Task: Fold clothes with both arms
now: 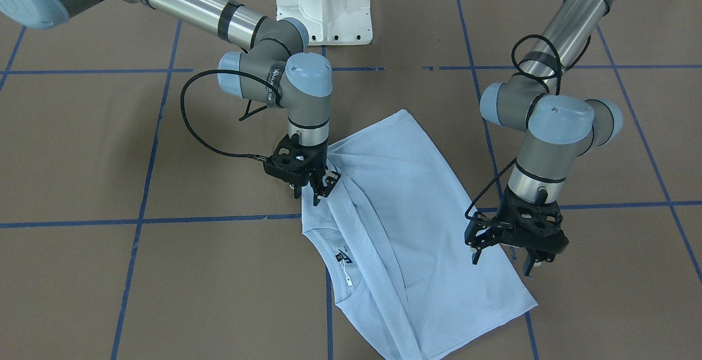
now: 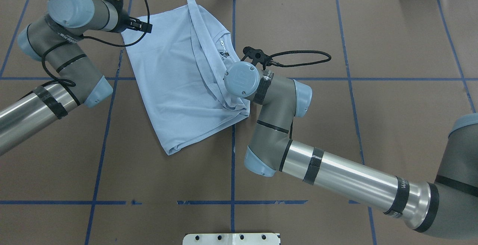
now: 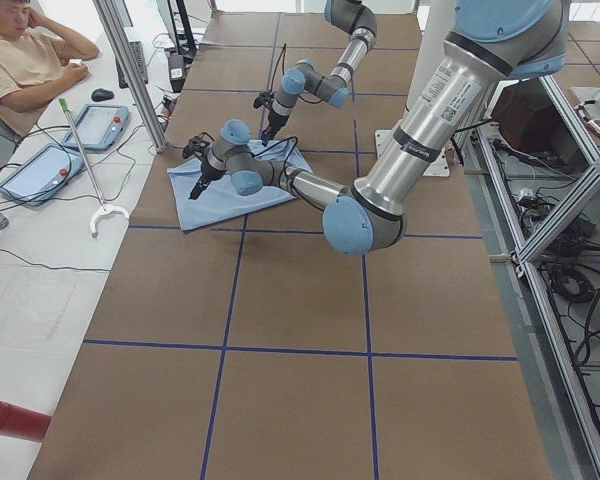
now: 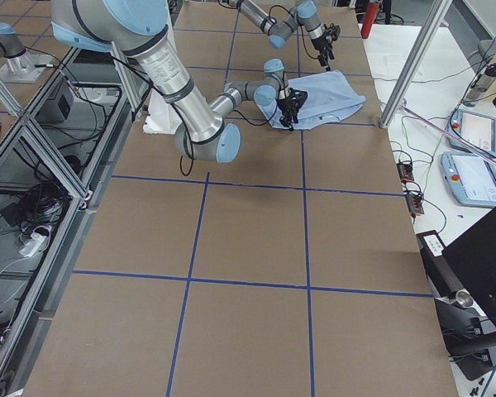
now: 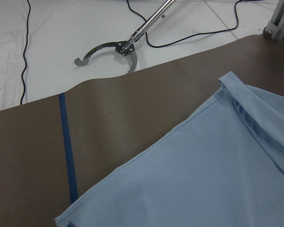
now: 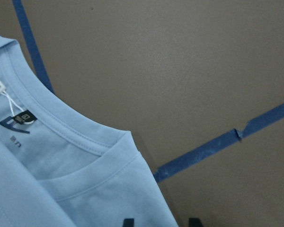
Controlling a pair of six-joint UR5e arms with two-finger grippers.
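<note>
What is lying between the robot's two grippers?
The T-shirt. In the front-facing view its blue cloth fills the stretch from the right gripper to the left gripper.

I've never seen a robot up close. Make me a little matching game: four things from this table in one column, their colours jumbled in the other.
Things:
A. T-shirt
B. pedestal base
C. tape lines
D. right end effector

Colours:
1. black
2. dark blue
3. white
4. light blue

Pairs: A-4, B-3, C-2, D-1.
</note>
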